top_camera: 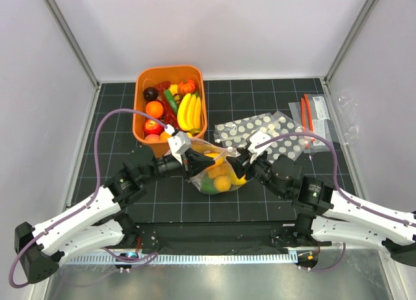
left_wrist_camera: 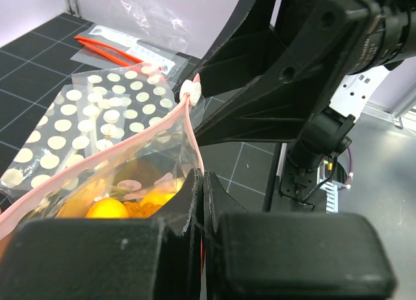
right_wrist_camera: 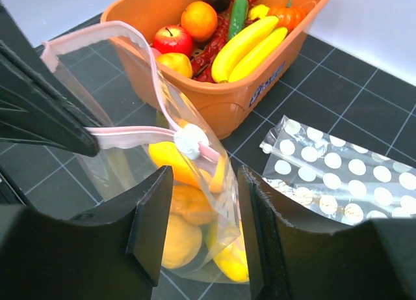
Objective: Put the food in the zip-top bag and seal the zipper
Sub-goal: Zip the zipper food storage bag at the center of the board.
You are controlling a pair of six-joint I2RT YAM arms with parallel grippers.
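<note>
Since the zip-top bag (top_camera: 218, 173) is thin, crinkly film (sagging under its toy fruit (right_wrist_camera: 175, 238)) just before the orange bin (top_camera: 144, 79), the left gripper (left_wrist_camera: 203, 183) pinches its pink zipper (right_wrist_camera: 123, 136) end, while the right gripper (right_wrist_camera: 203, 183), jaws apart, flanks the white slider (right_wrist_camera: 187, 141), likely the firmest hold.

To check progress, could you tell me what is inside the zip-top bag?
Yellow, orange and green food shows through the zip-top bag; overlapping pieces and glare hide the exact count.

Your left hand (left_wrist_camera: 203, 189) hides where the zipper (left_wrist_camera: 130, 146) runs into it, and your right hand (right_wrist_camera: 203, 183) covers the sides of the zip-top bag's (right_wrist_camera: 195, 212) lower part.
</note>
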